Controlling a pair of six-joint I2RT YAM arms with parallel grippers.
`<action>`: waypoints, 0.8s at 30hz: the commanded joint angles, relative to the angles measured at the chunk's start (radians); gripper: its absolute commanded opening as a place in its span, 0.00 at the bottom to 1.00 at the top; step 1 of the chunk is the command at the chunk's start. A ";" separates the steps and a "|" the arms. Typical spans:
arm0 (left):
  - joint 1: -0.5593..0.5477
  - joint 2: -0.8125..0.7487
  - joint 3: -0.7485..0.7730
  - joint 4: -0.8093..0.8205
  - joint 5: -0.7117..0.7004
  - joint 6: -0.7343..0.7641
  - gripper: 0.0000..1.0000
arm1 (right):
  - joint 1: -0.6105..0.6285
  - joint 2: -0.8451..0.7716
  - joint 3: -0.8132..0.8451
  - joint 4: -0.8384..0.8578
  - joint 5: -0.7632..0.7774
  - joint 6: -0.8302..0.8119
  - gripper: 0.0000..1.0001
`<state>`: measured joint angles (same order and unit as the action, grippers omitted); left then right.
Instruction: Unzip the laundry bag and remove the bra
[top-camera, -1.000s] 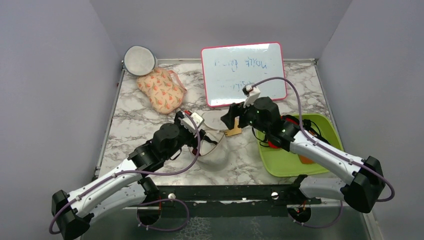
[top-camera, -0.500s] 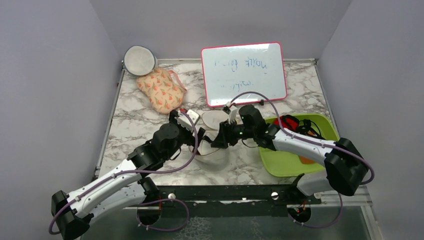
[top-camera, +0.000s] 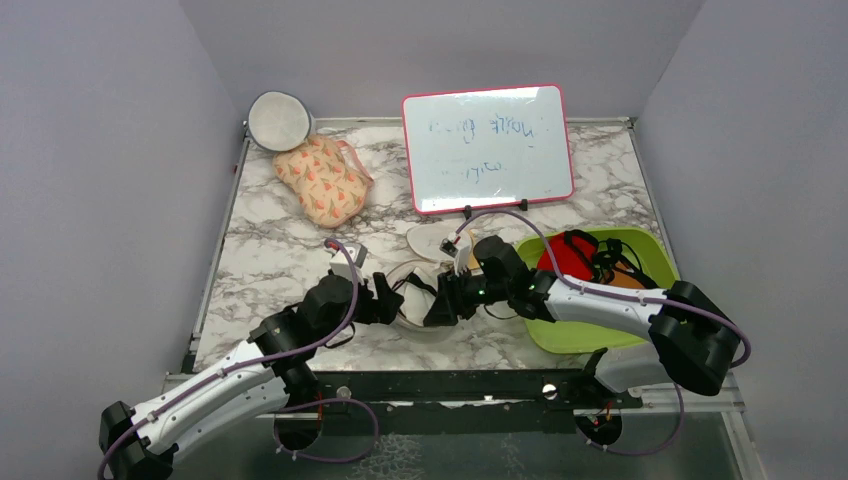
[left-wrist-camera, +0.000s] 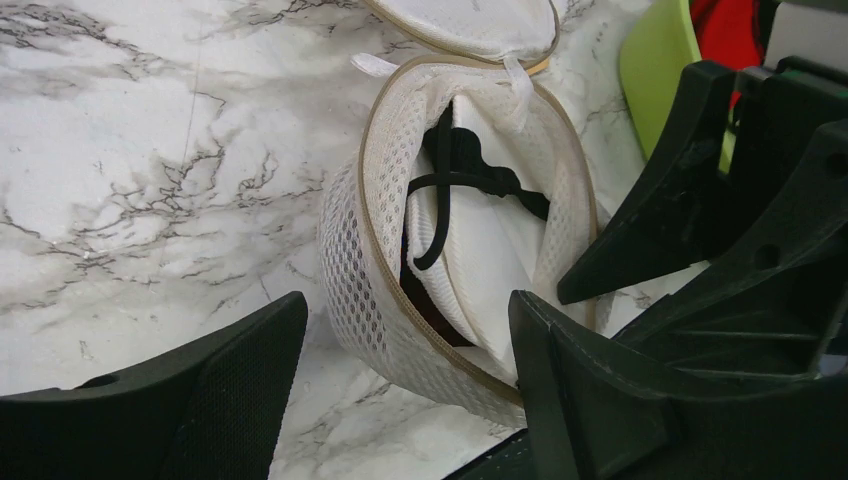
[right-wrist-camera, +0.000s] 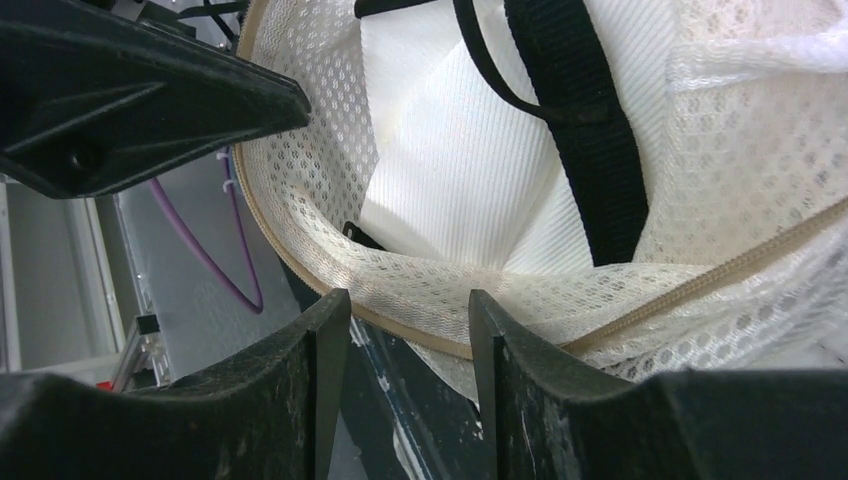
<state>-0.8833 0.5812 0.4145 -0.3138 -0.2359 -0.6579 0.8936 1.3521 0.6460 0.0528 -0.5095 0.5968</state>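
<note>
The laundry bag (top-camera: 418, 297) is a cream mesh pouch with a tan zipper rim, lying unzipped at the table's front middle. In the left wrist view the bag (left-wrist-camera: 372, 290) gapes open and shows a white bra (left-wrist-camera: 490, 250) with black straps inside. My left gripper (top-camera: 393, 302) is open, and the bag's near rim lies between its fingers (left-wrist-camera: 225, 395). My right gripper (top-camera: 441, 306) is open at the bag's right side, with the mesh rim (right-wrist-camera: 420, 285) just past its fingertips (right-wrist-camera: 315, 345). The bra (right-wrist-camera: 450, 170) fills the right wrist view.
A pink-framed whiteboard (top-camera: 488, 147) leans at the back. A peach floral pouch (top-camera: 322, 180) and a grey-rimmed white disc (top-camera: 279, 120) lie at the back left. A green tray (top-camera: 572, 335) with red and orange items sits on the right. The table's front edge is just in front of the bag.
The right gripper came down from near the whiteboard to the bag's right side. The left gripper drew back toward the near edge and lowered. The bag now gapes wider.
</note>
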 joint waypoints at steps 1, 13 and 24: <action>0.001 -0.077 -0.032 -0.007 0.062 -0.157 0.59 | 0.027 0.043 -0.012 0.076 0.014 0.033 0.45; 0.000 -0.205 -0.151 0.018 0.130 -0.262 0.07 | 0.030 0.032 0.131 -0.080 0.143 -0.068 0.59; 0.000 -0.217 -0.196 0.020 0.132 -0.264 0.00 | 0.174 0.273 0.472 -0.398 0.474 -0.153 0.82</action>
<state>-0.8829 0.3721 0.2474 -0.3119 -0.1303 -0.9108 0.9882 1.5452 1.0183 -0.1555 -0.2726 0.4725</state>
